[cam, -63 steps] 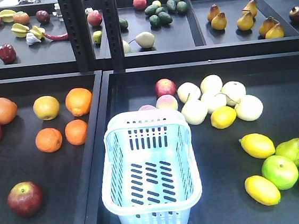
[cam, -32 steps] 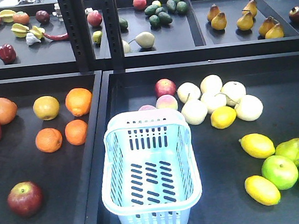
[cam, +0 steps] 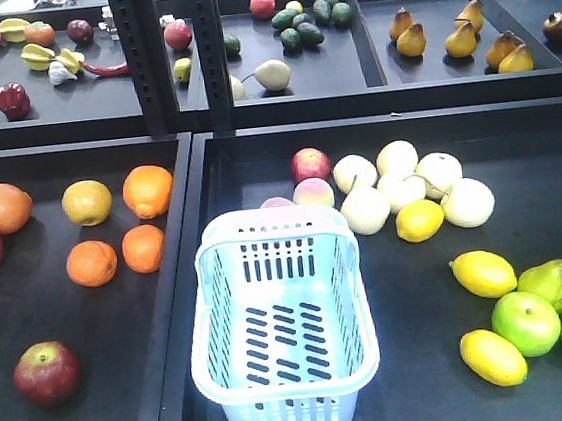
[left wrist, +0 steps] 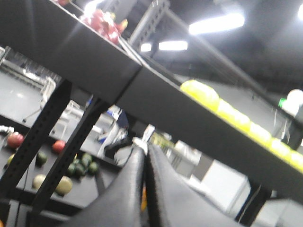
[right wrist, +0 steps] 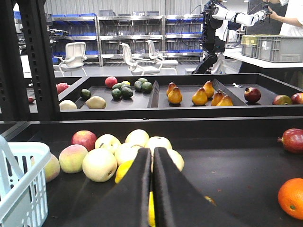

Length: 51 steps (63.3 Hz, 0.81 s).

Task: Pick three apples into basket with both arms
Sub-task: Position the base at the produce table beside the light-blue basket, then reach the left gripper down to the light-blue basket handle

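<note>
1. On the right-hand tray, the pale blue basket stands empty (slotted floor showing).
2. Two dark red apples lie on the left tray.
3. Left gripper and right gripper: fingers pressed together.

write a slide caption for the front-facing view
Empty pale blue basket on a dark shelf, dark red apples lower left, oranges behind them, lemons at right.

Nothing visible has shifted across the last second - the basket and the apples show the same positions as before.
</note>
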### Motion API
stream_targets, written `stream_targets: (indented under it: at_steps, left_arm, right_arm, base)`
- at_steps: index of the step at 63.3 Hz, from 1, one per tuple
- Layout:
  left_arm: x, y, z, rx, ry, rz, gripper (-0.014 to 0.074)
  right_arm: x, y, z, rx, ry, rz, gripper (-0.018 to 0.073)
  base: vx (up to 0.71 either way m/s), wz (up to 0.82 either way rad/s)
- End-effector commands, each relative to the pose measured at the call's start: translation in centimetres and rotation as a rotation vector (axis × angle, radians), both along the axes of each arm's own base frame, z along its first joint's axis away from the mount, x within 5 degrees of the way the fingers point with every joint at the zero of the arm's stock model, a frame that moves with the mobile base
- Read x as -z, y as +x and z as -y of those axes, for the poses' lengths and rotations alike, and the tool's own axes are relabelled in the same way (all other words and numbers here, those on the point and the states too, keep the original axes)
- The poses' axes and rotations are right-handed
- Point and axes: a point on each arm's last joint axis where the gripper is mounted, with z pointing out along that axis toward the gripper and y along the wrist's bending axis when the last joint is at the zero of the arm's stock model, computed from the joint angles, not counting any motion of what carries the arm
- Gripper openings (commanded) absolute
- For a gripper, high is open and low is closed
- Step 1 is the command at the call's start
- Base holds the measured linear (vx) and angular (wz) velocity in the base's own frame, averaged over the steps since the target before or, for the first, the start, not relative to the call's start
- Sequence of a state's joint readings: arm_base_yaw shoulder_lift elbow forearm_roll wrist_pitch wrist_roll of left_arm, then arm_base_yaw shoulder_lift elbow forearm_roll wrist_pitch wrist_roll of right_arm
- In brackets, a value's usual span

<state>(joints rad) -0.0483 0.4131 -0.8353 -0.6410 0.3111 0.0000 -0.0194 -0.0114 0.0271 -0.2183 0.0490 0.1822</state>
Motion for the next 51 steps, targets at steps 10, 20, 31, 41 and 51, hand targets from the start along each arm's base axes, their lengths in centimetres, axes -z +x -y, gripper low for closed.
stream_targets:
  at_steps: [10,20,31,41,51]
  left_arm:
    - [-3.0,4.6,3.2,0.290,0.300,-0.002,-0.0006]
    - [-3.3,7.9,5.3,0.539,0.420,0.093,-0.0006]
    - [-3.0,12.4,5.9,0.592,0.470,0.070,0.0000]
    - [-3.5,15.8,6.3,0.629,0.537,0.093,0.0044]
    - [-4.3,18.5,7.3,0.688,0.612,0.117,0.0199]
  right_arm:
    - [-0.2,-0.1,-0.1,-0.008,-0.020,0.066,-0.0005]
    - [-0.2,-0.1,-0.1,-0.008,-0.020,0.066,-0.0005]
    - [-0.2,-0.1,-0.1,-0.008,-0.020,0.066,-0.0005]
    - [-0.2,-0.1,-0.1,-0.008,-0.020,0.066,-0.0005]
    - [-0.2,-0.1,-0.1,-0.008,-0.020,0.066,-0.0005]
  base:
    - [0.00,0.00]
    - [0.00,0.00]
    - [0.00,0.00]
    - [0.00,0.00]
    - [0.00,0.00]
